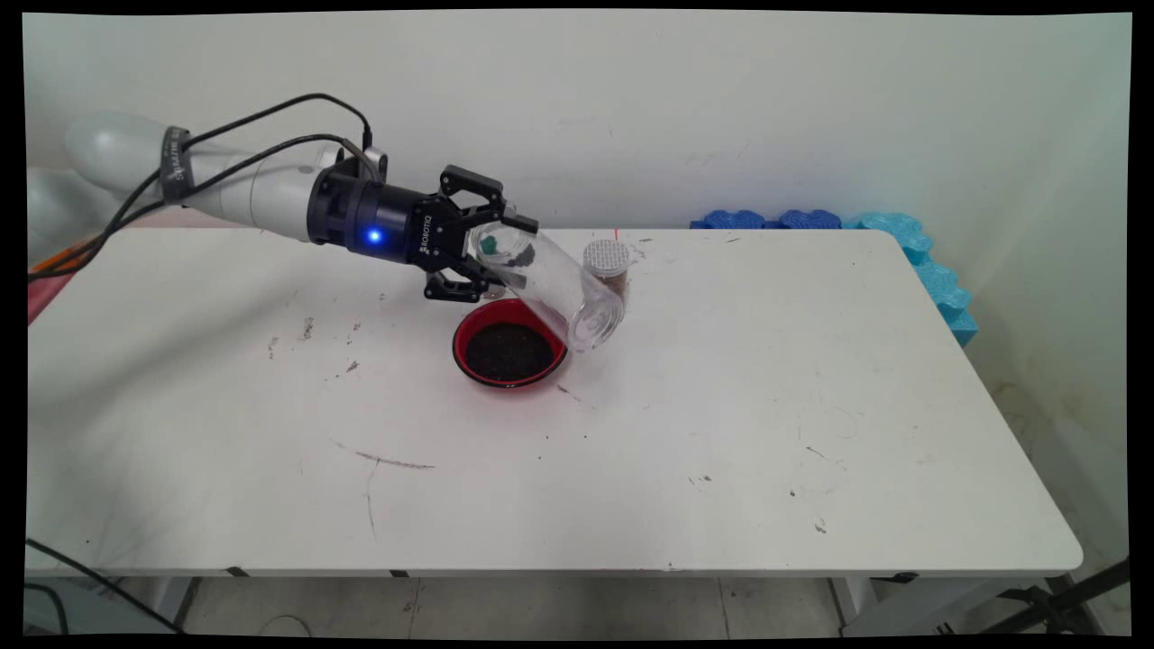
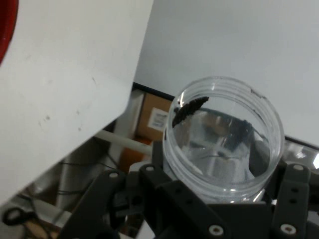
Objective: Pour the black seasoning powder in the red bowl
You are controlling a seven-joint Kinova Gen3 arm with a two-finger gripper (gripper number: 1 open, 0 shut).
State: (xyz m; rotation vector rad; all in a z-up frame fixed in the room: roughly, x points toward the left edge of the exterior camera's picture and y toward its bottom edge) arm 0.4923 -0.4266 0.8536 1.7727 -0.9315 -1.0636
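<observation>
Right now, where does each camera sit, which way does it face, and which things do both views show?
Main view: fixed above the table's near side, facing the wall; shows the arm, the gripper, the tilted clear jar, the red bowl and a spice shaker.
Hand view: on the hand, looking along the gripper; shows its linkage, the clear jar and the table.
Shared: gripper, jar, table.

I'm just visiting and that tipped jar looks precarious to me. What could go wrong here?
The hand grips a clear jar tilted mouth-up beside the red bowl of dark grains. The jar's base sits near the bowl's right rim; if the jar tips over, any leftover grains, like the clump stuck inside, might land on the table. The jar also hangs close to a small shaker behind it; a swing could knock that over.
</observation>
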